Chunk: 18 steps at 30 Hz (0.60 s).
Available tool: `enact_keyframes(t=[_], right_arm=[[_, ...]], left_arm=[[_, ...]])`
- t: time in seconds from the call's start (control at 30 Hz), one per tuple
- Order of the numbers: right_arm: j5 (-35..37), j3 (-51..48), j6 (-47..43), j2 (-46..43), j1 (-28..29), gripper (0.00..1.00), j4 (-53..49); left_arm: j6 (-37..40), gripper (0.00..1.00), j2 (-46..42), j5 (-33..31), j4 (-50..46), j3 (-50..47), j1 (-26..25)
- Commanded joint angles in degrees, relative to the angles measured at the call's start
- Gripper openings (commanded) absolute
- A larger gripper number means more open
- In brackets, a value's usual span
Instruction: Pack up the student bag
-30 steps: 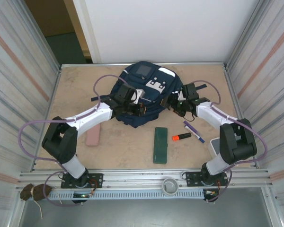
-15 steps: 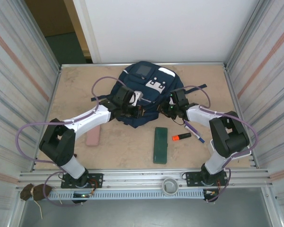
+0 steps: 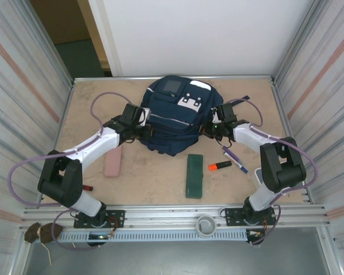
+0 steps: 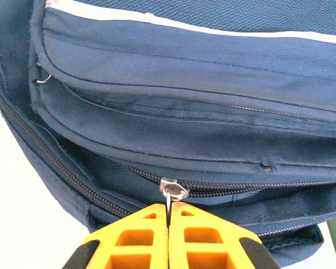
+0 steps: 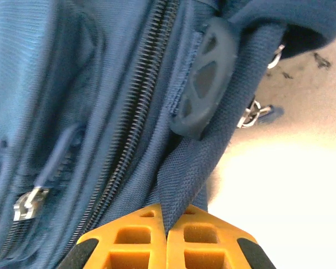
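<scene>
Student bag [image 3: 175, 117] narrower than before, left gripper [image 4: 168, 208] pinching zipper pull [image 4: 172, 189], right gripper [image 5: 167, 216] newly clamped on strap [image 5: 196, 157].

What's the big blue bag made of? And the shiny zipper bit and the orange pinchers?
The student bag looks like woven cloth, matte navy: fine weave and stitched seams show. The zipper pull looks like metal: silvery, glinting. The left gripper's fingers look like orange plastic, smooth, with moulded square hollows, though I can't be sure.
</scene>
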Motion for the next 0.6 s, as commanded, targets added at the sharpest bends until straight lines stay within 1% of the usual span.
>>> enact_keyframes(t=[0.0, 0.17, 0.23, 0.3, 0.33, 0.37, 0.43, 0.5, 0.57], right_arm=[[-1.74, 5.31, -3.87, 1.75, -1.01, 0.02, -2.85], [-6.77, 12.89, -3.57, 7.22, -1.77, 0.10, -6.07], [-7.58, 15.41, -4.82, 8.53, -2.13, 0.16, -8.71], [-5.94, 17.12, -6.79, 8.66, -2.86, 0.25, -12.46], [-4.74, 17.24, -7.70, 8.05, -3.50, 0.31, -14.07], [-3.56, 16.72, -8.50, 6.94, -4.11, 0.37, -15.25], [-1.96, 14.56, -9.18, 3.70, -5.34, 0.45, -16.58], [-1.99, 11.19, -8.66, -0.45, -6.02, 0.51, -16.70], [-4.80, 6.53, -6.30, -4.97, -5.69, 0.58, -14.53]], left_arm=[[-0.05, 0.00, -4.32, 3.92, 0.35, 0.17, -1.96], [-4.76, 0.00, -7.10, 14.25, 7.26, 0.15, -4.66], [-6.30, 0.00, -7.04, 16.87, 8.99, 0.59, -5.46], [-6.77, 0.00, -6.78, 17.23, 9.29, 1.38, -6.58], [-6.68, 0.00, -6.68, 17.16, 9.33, 1.87, -7.06], [-6.83, 0.00, -6.46, 16.97, 9.33, 2.09, -7.54], [-6.97, 0.00, -5.87, 16.20, 9.24, 2.58, -8.07], [-6.91, 0.00, -4.99, 15.34, 8.86, 3.02, -8.25], [-6.74, 0.00, -4.18, 14.24, 8.63, 3.33, -8.40]])
